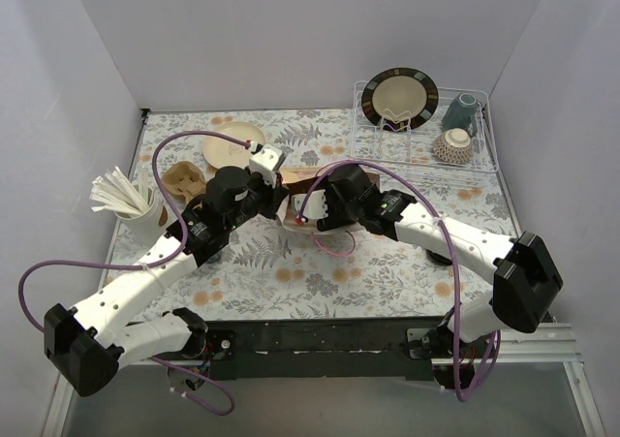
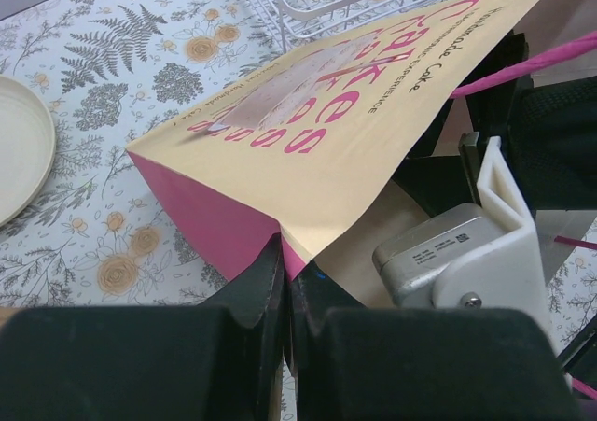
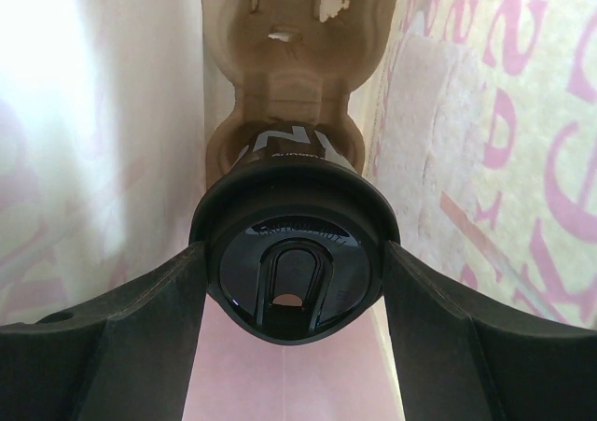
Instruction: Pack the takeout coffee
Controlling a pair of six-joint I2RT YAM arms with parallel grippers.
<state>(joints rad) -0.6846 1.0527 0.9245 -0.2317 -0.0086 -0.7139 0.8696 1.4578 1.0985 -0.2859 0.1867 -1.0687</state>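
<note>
While the paper bag [image 2: 354, 150] is seen tilted over the floral table [image 2: 121, 94], its mouth edge is pinched by the left gripper [image 2: 284, 281], whose jaws are fully closed on the pink-lined lip. Into that mouth the right gripper [image 3: 294, 258] is reached. Inside the bag the takeout coffee [image 3: 294, 160] is clamped between its fingers [image 3: 140, 318], with the black lid [image 3: 294, 286] touched at the rim on both sides.

Tight quarters in there: the bag's walls run close along either finger, the left wall pale and the right printed pink, and only slim gaps are left.

Deeper in the bag, just past the cup, a pulp carrier [image 3: 298, 66] is lodged. Whether the cup's base is seated in its near well or merely touching it cannot be told.

Outside the bag, a cream plate [image 2: 19, 146] is seen well apart from the pink side panel, and a wire rack [image 2: 308, 1] near the far end.
</note>
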